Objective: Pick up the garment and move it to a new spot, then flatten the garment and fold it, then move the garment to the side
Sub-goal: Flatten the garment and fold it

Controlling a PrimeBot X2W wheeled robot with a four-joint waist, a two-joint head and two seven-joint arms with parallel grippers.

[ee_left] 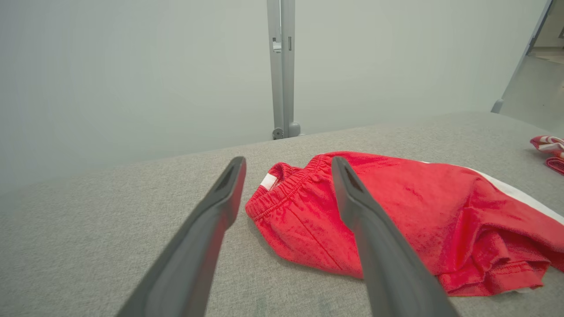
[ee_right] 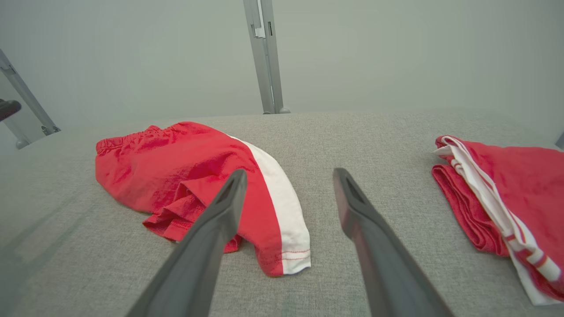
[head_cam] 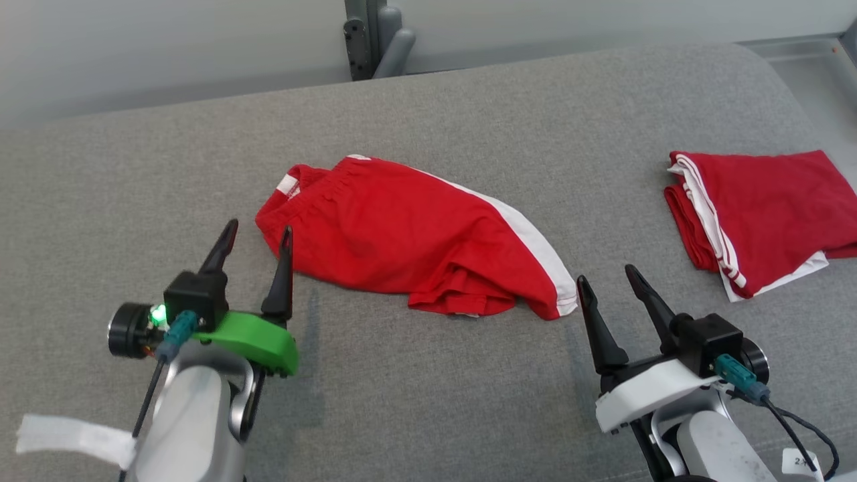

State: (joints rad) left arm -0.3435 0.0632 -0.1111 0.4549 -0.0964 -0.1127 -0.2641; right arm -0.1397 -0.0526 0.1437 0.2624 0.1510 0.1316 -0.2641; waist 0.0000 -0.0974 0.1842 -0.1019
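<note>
Left gripper [head_cam: 260, 225] hovers by the waistband of the red shorts [head_cam: 402, 234], right gripper [head_cam: 605, 273] near the white-striped hem, both jaws wide apart, holding nothing.

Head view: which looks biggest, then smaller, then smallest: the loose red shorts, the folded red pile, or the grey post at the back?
1. loose red shorts
2. folded red pile, though the picture's edge cuts some off
3. grey post, which is farthest away, so it may only look small
</note>
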